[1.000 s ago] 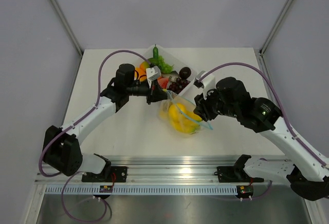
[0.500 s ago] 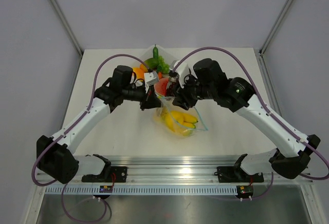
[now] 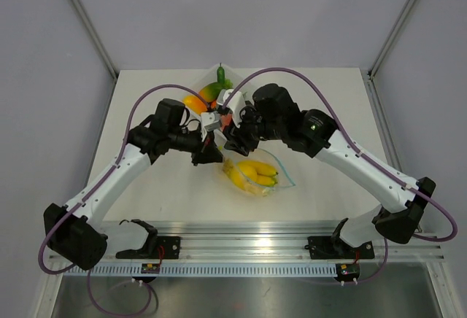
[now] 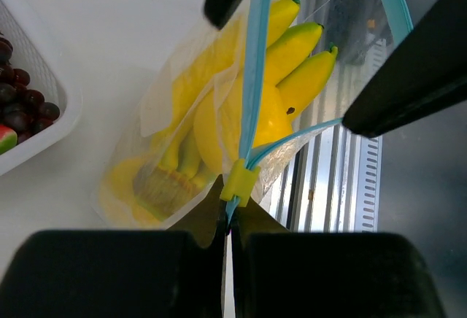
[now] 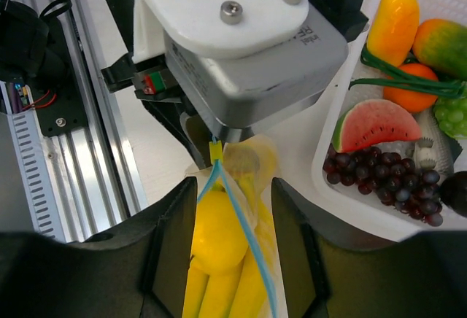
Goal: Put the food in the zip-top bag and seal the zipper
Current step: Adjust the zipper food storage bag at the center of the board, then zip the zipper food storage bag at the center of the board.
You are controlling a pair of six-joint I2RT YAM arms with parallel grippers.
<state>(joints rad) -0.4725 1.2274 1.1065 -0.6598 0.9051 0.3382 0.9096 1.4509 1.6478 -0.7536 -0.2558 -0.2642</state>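
Pinching one end of the zipper (image 4: 254,77) beside its yellow slider (image 4: 239,179), the left gripper (image 4: 228,212) was clamped shut. The right gripper (image 5: 233,194) straddled the strip half-open, holding nothing, with the food (image 5: 215,238) in the zip-top bag (image 4: 157,110) beneath it. Centring the strip before closing seemed wisest.

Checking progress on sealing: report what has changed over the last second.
The right arm swung leftward from the right of the zip-top bag to beside the left jaws; its jaws now stand open astride the zipper. The bag slid slightly nearer. Unchanged: left jaws shut on the zipper's end, food inside.
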